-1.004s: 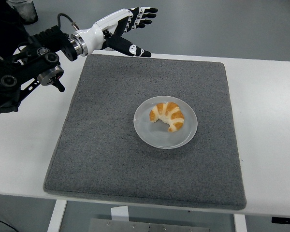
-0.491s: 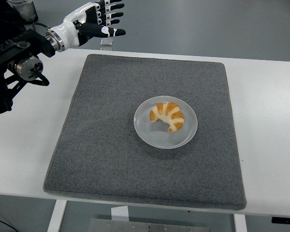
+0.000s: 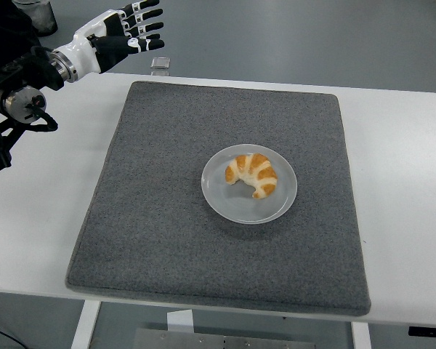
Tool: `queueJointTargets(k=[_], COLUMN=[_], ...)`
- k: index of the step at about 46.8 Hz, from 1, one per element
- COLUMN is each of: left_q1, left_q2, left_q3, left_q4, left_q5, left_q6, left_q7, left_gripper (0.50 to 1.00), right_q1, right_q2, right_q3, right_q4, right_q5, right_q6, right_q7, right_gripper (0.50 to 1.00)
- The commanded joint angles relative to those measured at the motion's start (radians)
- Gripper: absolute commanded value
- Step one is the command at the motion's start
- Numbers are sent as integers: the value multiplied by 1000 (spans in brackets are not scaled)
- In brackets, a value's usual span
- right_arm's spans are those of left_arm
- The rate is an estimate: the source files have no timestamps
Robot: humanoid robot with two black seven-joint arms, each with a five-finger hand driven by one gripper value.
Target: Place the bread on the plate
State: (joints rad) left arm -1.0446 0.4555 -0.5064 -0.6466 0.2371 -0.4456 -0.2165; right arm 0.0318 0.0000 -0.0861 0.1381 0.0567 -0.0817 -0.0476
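One robot hand [image 3: 123, 33], the left, hovers over the desk's [image 3: 36, 211] far left corner, fingers spread and empty. Well to its right and nearer, on the grey mat [image 3: 152, 218], the bread [image 3: 251, 174] lies on the plate [image 3: 232, 207]. It looks light, soft and crushable; best cradled gently across its thick middle.

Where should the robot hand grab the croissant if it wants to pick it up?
Probably the croissant is best pinched from above across its thick middle arch, fingers on the outer curve and inner hollow. It lies flat on the plate, tips pointing toward the near edge, so they are thinner, weaker holds.
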Motion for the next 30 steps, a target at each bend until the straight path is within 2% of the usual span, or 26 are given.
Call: queueJointTargets(k=[1, 12, 30], left_q1=[0, -2, -2], left_q2=[0, -6, -9], left_q3=[-1, 2, 0], left_q4=[11, 84, 87], left_q5=[-7, -39, -88], left_q6=[-2, -4, -5], left_q7=[0, 3, 6], left_gripper=[996, 996, 996], right_q1=[-1, -1, -3], right_q2=[0, 0, 0], right_q3=[0, 3, 6], right_q4=[6, 11, 14], right_q5=[-1, 0, 8], right_q6=[0, 3, -1], right_q7=[0, 0, 0], right_gripper=[952, 952, 952])
